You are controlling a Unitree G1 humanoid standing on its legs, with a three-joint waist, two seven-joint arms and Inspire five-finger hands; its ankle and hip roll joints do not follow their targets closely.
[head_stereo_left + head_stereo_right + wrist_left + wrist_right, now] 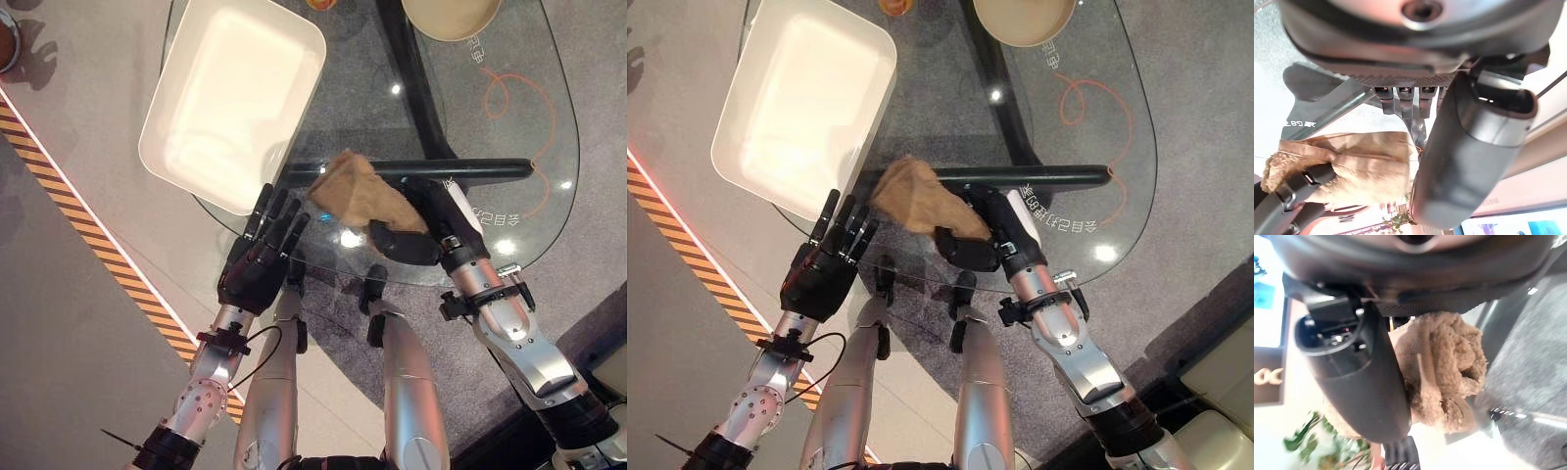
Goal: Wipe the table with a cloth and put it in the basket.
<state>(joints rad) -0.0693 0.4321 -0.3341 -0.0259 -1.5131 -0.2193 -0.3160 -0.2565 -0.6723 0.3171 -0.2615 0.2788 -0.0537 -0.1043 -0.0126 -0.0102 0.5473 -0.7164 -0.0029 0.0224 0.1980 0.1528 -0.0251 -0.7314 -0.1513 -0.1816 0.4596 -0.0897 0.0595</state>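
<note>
A tan, fuzzy cloth (361,191) is held bunched in the air above the glass table (509,147) near its front edge. My right hand (423,223) is shut on the cloth's right end, with thumb and fingers curled round it; the right wrist view shows the cloth (1444,367) pinched against the thumb. My left hand (263,257) hovers open at the table's front left edge, fingers straight, just left of the cloth (916,196). A white rectangular basket (233,98) rests on the table's left side, overhanging the edge. The cloth (1347,161) also appears in the left wrist view with the right hand's fingers on it.
A tan bowl (451,18) sits at the table's far edge. A dark bar (421,171) of the table's frame runs under the glass behind the cloth. An orange-and-black striped strip (88,235) crosses the floor at the left.
</note>
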